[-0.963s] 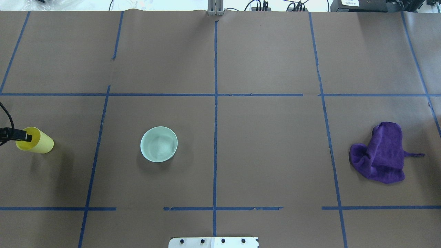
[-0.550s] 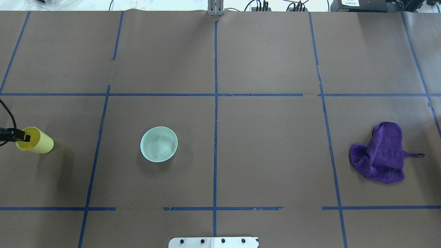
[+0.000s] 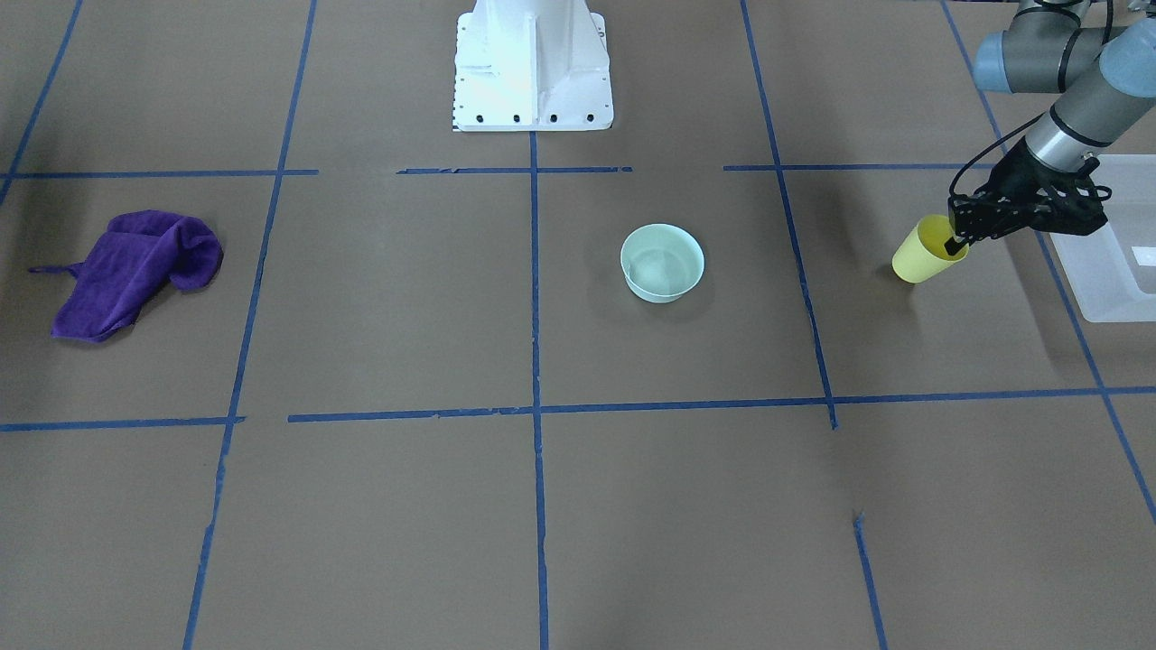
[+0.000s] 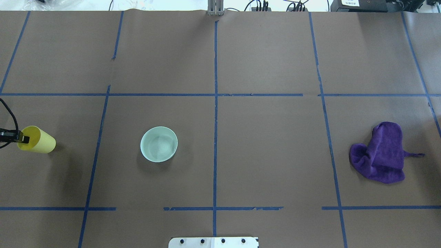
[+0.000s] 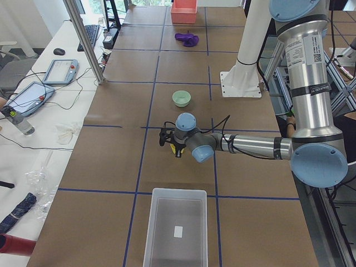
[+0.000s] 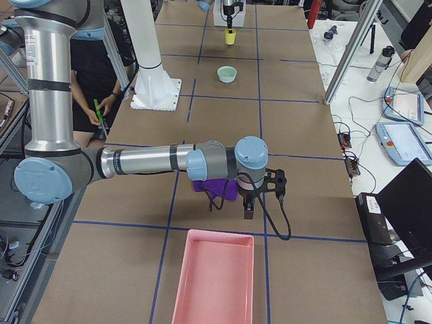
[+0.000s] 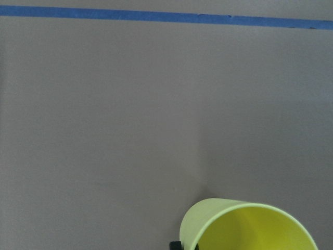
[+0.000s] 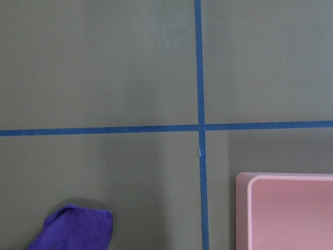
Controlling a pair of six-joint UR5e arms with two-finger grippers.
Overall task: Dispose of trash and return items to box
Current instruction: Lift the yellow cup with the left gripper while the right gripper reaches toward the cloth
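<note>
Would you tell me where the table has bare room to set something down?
Bare paper lies between the mint-green bowl and the purple cloth. It is crowded where the left pincer grips the yellow cup near the box.

Taped table [image 4: 275, 51] bears bowl [image 4: 159, 148], purple cloth [image 4: 382, 155], white bin [image 5: 167, 217], pink tray [image 6: 216, 283], perhaps the cup [image 4: 43, 145].

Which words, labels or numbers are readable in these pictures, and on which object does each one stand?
No text can be read.
Sticker on the left arm: print too small.
White tag inside the box: too small.
Paper label on the black device: blurred.
</note>
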